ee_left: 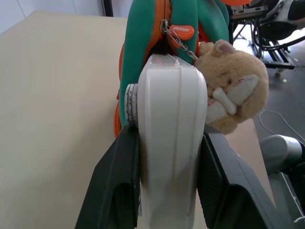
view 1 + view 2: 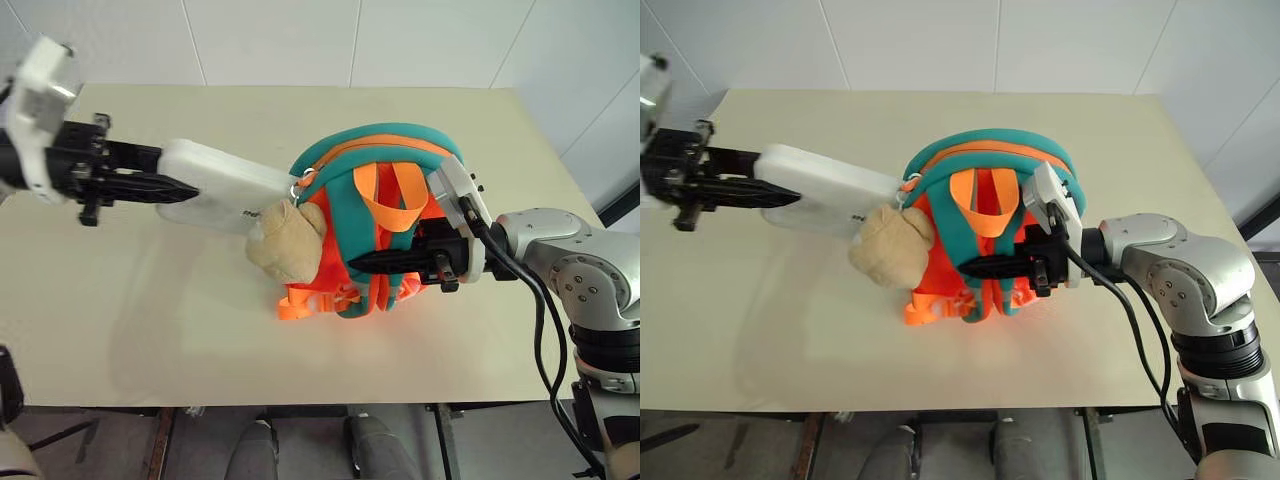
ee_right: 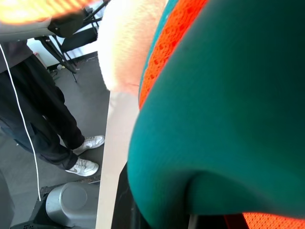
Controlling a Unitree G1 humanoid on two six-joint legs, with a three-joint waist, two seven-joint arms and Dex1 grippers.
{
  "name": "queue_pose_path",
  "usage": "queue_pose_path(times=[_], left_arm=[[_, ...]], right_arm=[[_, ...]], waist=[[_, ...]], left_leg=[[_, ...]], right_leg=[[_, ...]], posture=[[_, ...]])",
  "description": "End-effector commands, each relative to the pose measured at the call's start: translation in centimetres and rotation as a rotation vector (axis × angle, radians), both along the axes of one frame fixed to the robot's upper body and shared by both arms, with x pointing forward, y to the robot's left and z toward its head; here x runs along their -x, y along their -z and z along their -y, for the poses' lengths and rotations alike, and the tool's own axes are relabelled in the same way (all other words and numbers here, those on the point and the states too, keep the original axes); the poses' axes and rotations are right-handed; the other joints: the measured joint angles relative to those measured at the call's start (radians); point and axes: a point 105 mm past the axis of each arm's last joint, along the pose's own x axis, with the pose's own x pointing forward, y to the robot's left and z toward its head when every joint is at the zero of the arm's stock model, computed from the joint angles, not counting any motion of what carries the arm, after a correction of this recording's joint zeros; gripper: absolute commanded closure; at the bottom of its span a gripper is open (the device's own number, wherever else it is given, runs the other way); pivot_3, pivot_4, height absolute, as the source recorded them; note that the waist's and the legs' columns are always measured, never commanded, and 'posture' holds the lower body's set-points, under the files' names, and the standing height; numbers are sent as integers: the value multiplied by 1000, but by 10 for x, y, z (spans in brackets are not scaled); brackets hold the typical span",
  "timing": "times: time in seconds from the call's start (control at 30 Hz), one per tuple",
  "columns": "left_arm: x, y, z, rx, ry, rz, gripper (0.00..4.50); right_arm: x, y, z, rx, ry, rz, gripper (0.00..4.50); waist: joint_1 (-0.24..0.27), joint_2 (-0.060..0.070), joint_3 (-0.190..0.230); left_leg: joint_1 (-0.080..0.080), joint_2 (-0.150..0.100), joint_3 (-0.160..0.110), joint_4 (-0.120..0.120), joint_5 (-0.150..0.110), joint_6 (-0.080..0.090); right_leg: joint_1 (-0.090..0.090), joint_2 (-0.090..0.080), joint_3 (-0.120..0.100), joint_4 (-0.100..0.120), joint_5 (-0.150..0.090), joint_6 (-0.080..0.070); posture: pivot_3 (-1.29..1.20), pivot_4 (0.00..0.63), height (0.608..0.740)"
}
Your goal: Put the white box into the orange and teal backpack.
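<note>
Box nose at the backpack's zip opening — both my grippers loaded.

Taking the orange and teal backpack (image 2: 380,215) as my landmark, standing on the beige table (image 2: 150,300): nearest me, my right gripper (image 2: 375,264) reaches in from its right side, fingers pinched tight on a teal strap on its front. The tan plush head (image 2: 285,242) hangs at its left front corner. Beyond that, on its left, the white box (image 2: 215,185) is off the table — clamped by its two broad faces in my left gripper (image 2: 160,186), its far end touching the zipper gap beside the orange zip pull (image 1: 181,32).
</note>
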Motion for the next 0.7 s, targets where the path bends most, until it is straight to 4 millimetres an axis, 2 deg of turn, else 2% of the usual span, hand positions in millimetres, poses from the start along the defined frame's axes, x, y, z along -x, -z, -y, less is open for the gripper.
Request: queue_pose_path(times=[0.03,0.13,0.27,0.4,0.47,0.53,0.6,0.7], left_arm=[[-6,-5,15,-55,-14,53,3283],[-22,4,33,-69,-54,42,3283],[-52,21,66,-21,-136,28,3283],[-72,39,100,35,-187,1,3283],[-74,45,110,43,-188,-10,3284],[-64,49,115,24,-136,-48,3284],[-53,52,111,-12,-94,-85,2542],[-46,45,93,-14,-106,-85,1661]], right_arm=[[3,-11,-1,-30,-7,63,4500],[3,-11,-3,-35,-4,63,4500],[3,-11,-5,-47,0,65,4500],[3,-11,-7,-54,1,67,4500],[3,-11,-8,-57,3,69,4500],[3,-12,-8,-61,7,75,4500],[4,-13,-8,-67,12,78,4500],[4,-13,-8,-69,20,78,4500]], waist=[[-2,0,0],[2,0,0],[4,0,0],[8,0,0],[9,0,0],[3,0,0],[-2,0,0],[-3,1,0]], left_leg=[[0,0,0,0,0,0],[0,0,0,1,0,0],[0,0,-1,5,0,0],[-1,0,-2,7,0,0],[-1,0,-2,8,0,0],[-1,0,-2,9,0,0],[0,0,-2,8,0,0],[0,0,-2,6,0,0]], right_leg=[[0,0,0,0,0,0],[0,0,0,1,0,0],[2,1,1,2,1,1],[3,1,1,2,2,3],[3,1,1,3,2,3],[3,1,2,3,2,3],[2,2,2,4,2,3],[2,2,2,4,2,3]], posture=[[0,150,740],[0,150,740],[0,150,740],[0,150,740],[0,150,740],[0,150,740],[0,150,740],[0,150,740]])
